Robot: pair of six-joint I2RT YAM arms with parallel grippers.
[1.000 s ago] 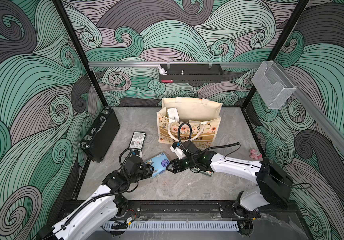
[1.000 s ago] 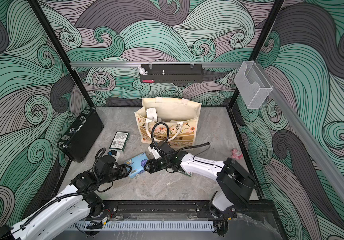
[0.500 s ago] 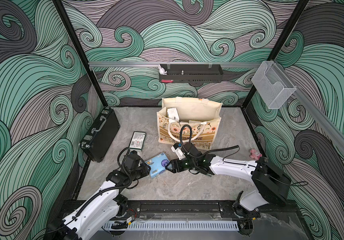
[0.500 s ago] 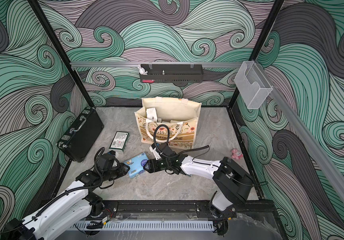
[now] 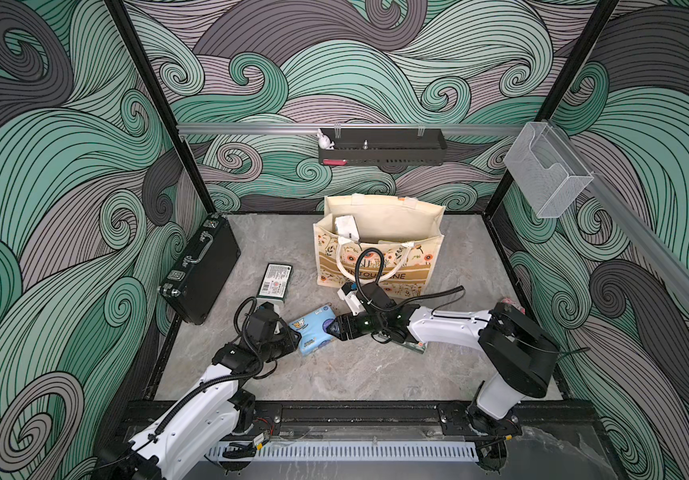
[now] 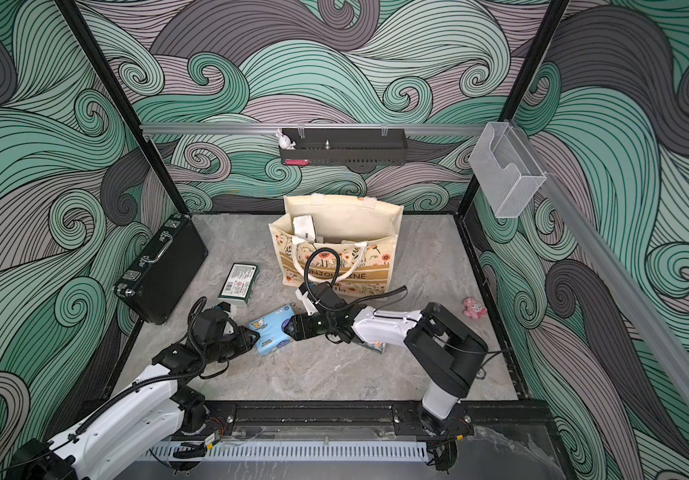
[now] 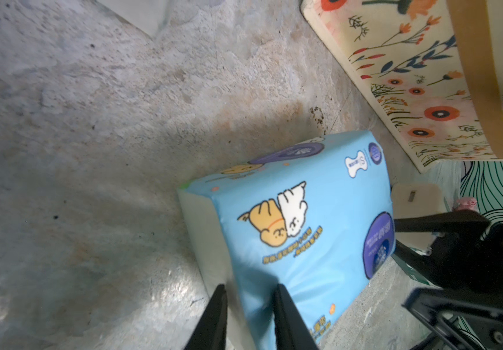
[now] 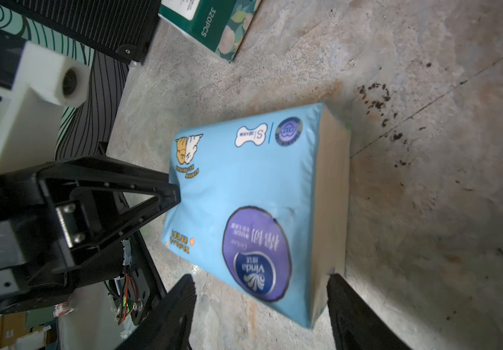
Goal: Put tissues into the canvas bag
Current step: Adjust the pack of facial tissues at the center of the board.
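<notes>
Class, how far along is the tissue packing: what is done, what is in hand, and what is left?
Done: a white pack stands inside the bag. In hand: the left gripper's jaws pinch a corner of the blue pack; the right gripper's jaws straddle its other end. Left: that pack and the green pack lie outside the bag.

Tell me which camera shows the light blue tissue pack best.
Right wrist view: the light blue pack shows nearly its whole printed face and one side. The left wrist view cuts off a corner of it. In both top views it is small, its print unreadable.
</notes>
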